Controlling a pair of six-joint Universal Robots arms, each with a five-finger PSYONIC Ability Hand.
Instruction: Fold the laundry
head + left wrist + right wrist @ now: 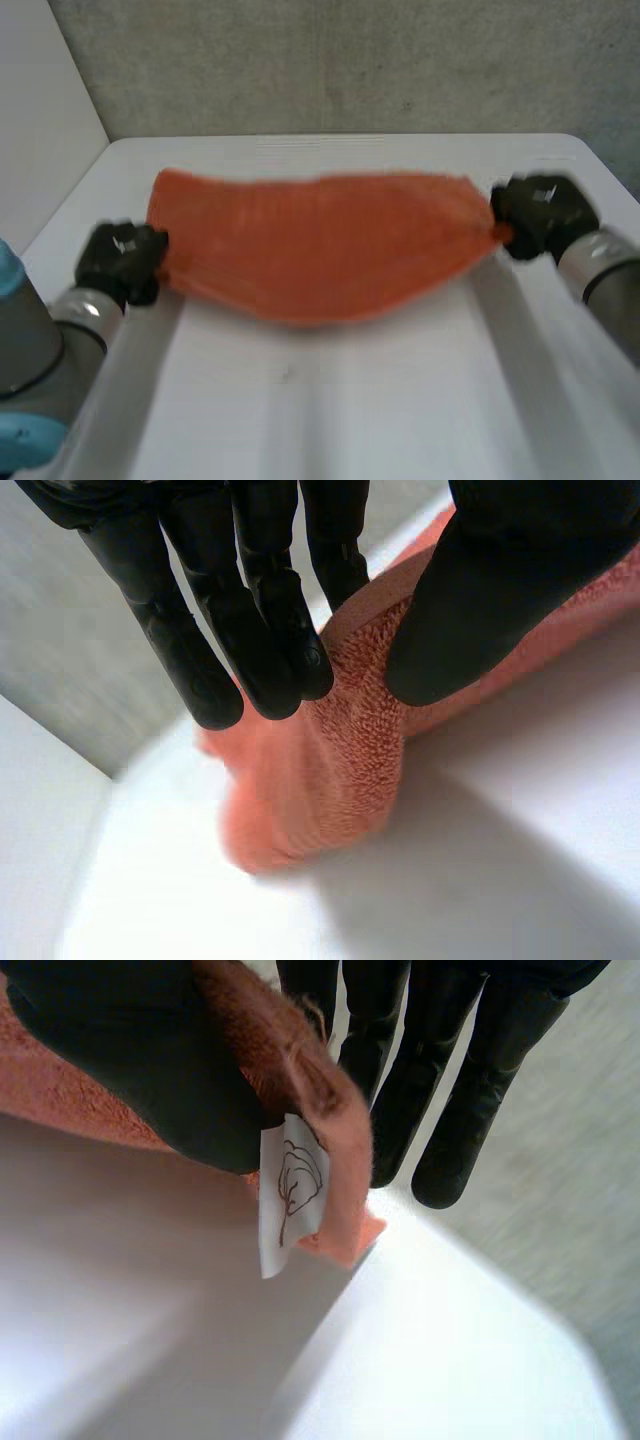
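**Towel held at both ends: lay it flat next**

The orange towel [320, 245] is stretched out betw. your two hands, over the far part of the white table [350, 420]. Your left hand [120, 262] has one end. Your right hand [540, 215] has the other end. The middle sags down a bit. Can't tell if the low edge touches the table.

Left hand: fingers [270, 650] on one side of the cloth, thumb [480, 600] on the other, pinching the towel. Right hand: same pinch, on the end w/ the little white tag [292, 1195].

My guess is you're early in the job: the towel is pulled out long and no neat fold is made yet.

How to do this bit well:
- Hold both pinches tight. The cloth is thick and soft, so it could slip.
- Move both hands at the same speed, so one end doesn't drop first.
- Pull apart just enough to take out the sag, not more.
- Let the low edge land on the table first, then lay the rest down flat w/o bumps.
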